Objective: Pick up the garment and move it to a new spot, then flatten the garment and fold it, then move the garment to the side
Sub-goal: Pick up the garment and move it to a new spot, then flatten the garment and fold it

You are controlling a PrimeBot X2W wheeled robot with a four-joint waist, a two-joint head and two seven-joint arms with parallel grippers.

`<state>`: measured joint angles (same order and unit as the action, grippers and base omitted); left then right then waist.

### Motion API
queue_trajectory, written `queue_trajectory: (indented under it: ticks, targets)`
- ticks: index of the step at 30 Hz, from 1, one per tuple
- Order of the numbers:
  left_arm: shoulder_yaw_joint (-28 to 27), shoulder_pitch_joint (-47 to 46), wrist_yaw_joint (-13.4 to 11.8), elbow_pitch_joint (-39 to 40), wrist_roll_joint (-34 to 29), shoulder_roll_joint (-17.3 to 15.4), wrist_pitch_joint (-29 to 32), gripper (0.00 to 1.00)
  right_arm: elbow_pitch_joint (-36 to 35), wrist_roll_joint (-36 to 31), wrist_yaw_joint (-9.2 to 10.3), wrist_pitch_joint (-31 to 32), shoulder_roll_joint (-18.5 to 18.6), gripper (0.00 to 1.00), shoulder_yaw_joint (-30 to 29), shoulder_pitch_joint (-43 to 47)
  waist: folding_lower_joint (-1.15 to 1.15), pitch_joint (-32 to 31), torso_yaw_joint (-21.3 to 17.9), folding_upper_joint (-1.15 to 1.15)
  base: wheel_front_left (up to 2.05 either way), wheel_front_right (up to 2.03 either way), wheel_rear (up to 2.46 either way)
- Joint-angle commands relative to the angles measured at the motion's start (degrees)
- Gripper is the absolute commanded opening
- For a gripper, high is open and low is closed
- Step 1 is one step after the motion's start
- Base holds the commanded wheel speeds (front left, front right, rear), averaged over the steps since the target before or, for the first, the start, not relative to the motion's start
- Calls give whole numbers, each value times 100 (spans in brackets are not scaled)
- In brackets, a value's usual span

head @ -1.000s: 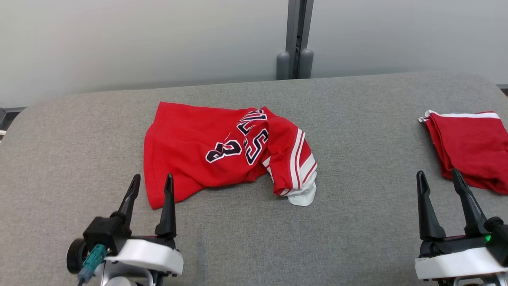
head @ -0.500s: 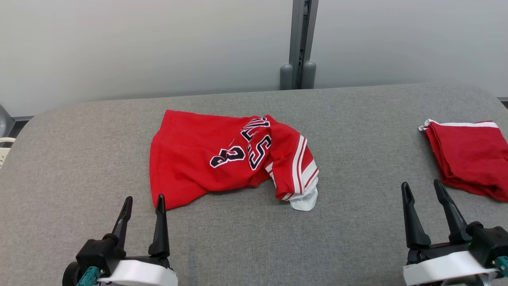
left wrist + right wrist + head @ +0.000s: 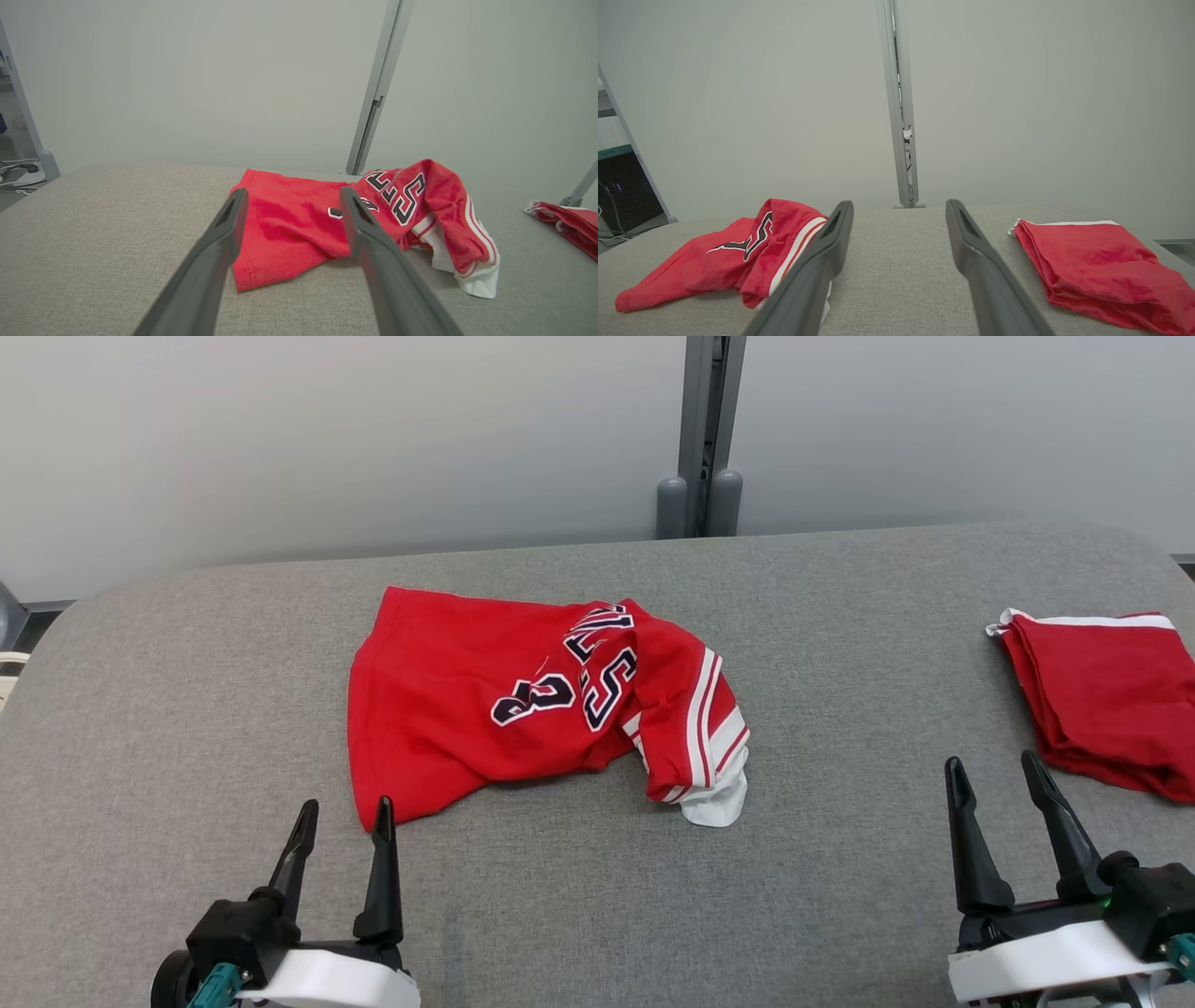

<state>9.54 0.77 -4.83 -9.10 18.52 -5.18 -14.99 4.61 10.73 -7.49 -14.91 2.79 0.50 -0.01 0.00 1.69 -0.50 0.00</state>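
A crumpled red jersey [image 3: 523, 709] lies left of centre on the grey table [image 3: 840, 877], close to the back edge, with bare surface in front of it and to its right. A folded garment [image 3: 1102, 695], also red, sits by the right edge. The left gripper [image 3: 345, 805], jaws wide and empty, hovers just off the jersey's near corner. The right gripper [image 3: 991, 763], equally wide, hangs near the folded garment. Since a second ago both grippers have barely moved, while the jersey keeps its shape.
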Motion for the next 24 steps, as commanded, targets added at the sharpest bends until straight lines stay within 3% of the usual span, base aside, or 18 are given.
queue_trajectory:
  ticks: [1, 15, 24]
  targets:
    - [-48, -40, 44, -25, -54, -18, -27, 100, -26, 12, -1, -40, 24, 100, -13, -21, 0, 8, 7, 0, 0, 0, 0]
    - [-104, -151, 166, -79, -219, 79, -27, 100, 24, -30, -1, -39, 23, 100, 71, -96, 0, 116, 29, 0, 0, 0, 0]
    - [-50, -350, 238, -150, -287, 127, -27, 100, 807, -43, -1, -16, 25, 100, 979, -603, 0, 360, 386, 0, 0, 0, 0]
